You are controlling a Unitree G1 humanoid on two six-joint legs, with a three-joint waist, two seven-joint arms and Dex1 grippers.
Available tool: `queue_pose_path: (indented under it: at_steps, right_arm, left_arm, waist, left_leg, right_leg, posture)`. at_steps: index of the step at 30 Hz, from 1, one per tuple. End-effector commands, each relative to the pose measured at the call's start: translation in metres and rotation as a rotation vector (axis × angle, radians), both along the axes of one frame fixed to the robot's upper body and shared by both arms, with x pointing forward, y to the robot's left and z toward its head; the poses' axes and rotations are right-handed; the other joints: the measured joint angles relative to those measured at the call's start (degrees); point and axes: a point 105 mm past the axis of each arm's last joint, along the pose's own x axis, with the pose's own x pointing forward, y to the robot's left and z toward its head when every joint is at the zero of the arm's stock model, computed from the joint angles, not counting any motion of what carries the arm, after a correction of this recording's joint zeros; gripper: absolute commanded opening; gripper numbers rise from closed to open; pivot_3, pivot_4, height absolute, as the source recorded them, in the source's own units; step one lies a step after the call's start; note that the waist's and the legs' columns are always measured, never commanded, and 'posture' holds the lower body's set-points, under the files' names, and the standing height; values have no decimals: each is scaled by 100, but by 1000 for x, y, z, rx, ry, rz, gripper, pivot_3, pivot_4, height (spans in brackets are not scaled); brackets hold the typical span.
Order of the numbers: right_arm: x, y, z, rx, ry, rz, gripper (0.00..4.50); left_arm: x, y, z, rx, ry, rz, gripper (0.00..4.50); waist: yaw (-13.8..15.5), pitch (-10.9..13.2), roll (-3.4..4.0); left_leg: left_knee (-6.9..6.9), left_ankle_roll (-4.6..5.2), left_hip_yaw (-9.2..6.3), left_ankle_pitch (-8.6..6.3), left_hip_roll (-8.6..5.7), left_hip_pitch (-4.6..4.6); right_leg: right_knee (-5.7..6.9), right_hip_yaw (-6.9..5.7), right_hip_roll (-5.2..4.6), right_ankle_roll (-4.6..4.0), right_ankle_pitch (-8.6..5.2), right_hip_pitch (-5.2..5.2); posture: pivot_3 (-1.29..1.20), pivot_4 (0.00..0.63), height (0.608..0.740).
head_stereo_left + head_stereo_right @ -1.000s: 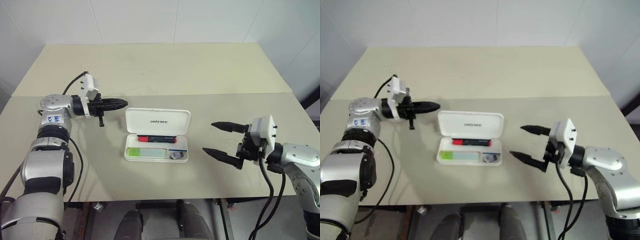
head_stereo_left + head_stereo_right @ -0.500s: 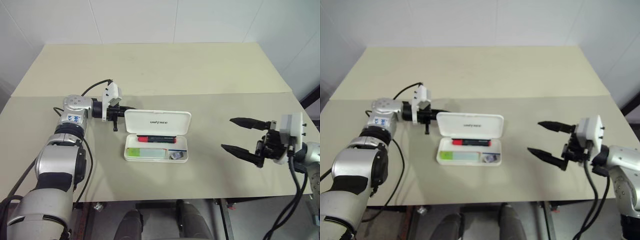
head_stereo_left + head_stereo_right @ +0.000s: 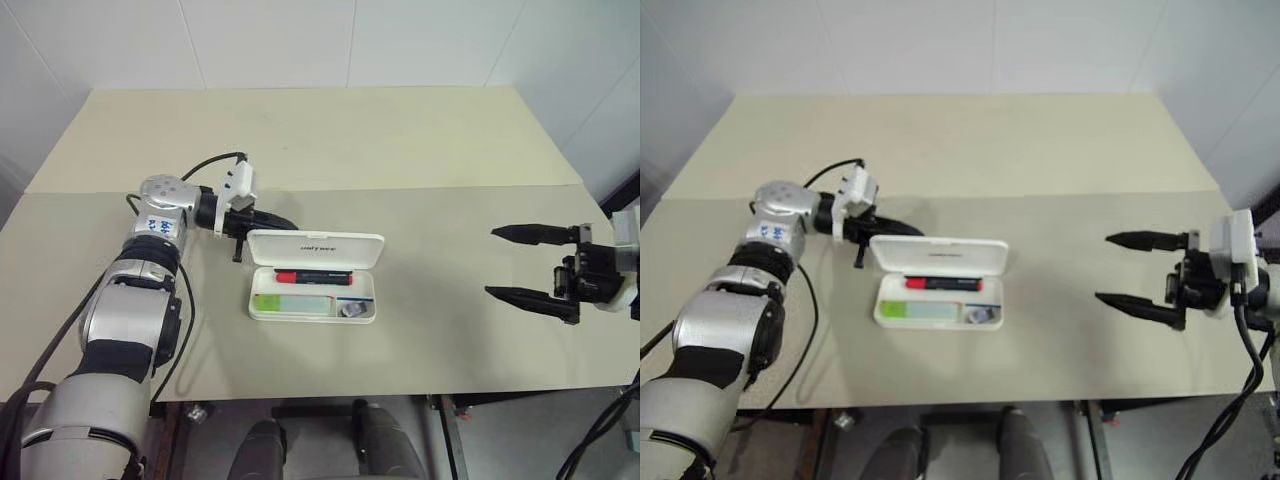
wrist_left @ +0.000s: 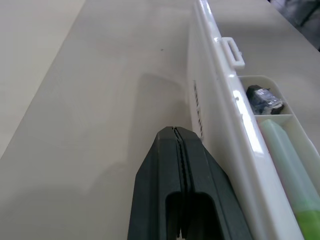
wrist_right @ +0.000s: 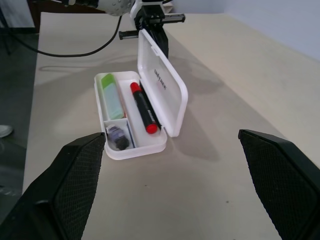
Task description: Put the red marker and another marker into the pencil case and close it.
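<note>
I have the left gripper point(image 3: 285, 222) closed to a blunt tip behind the raised lid of the pencil case point(image 3: 315, 248), placed to push it shut. The red marker point(image 3: 314, 277) and green highlighter point(image 3: 292, 303) lie inside. I hold the right gripper point(image 3: 522, 262) wide open, well clear on the table point(image 3: 420, 150).

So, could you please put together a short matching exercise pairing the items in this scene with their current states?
Things:
1. red marker
2. green highlighter
3. left gripper
4. right gripper

States:
A. open, off to the side of the pencil case
B. shut, behind the raised lid
C. in the case's long compartment next to the lid
D. in the case's compartment farther from the lid

Pairs: 1-C, 2-D, 3-B, 4-A
</note>
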Motion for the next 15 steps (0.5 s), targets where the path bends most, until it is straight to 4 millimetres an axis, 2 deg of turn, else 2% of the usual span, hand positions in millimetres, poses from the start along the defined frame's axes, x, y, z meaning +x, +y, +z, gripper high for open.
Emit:
queue_pose_path:
  at_steps: [1, 15]
  right_arm:
    - [0, 4, 6, -4, -32, 40, 4500]
    - [1, 13, -1, 17, -22, 56, 4500]
  left_arm:
    - [-19, 0, -8, 109, 2, -164, 28]
    - [-41, 5, -52, 428, -89, -395, 28]
  waist:
    - [-2, 1, 2]
    - [8, 2, 4]
  left_leg:
    - [1, 0, 0, 0, 0, 0]
    - [7, 1, 0, -1, -1, -1]
  right_leg:
    - [1, 1, 0, 0, 0, 0]
    - [0, 5, 0, -2, -1, 0]
  posture:
    - [0, 150, 740]
    - [0, 150, 740]
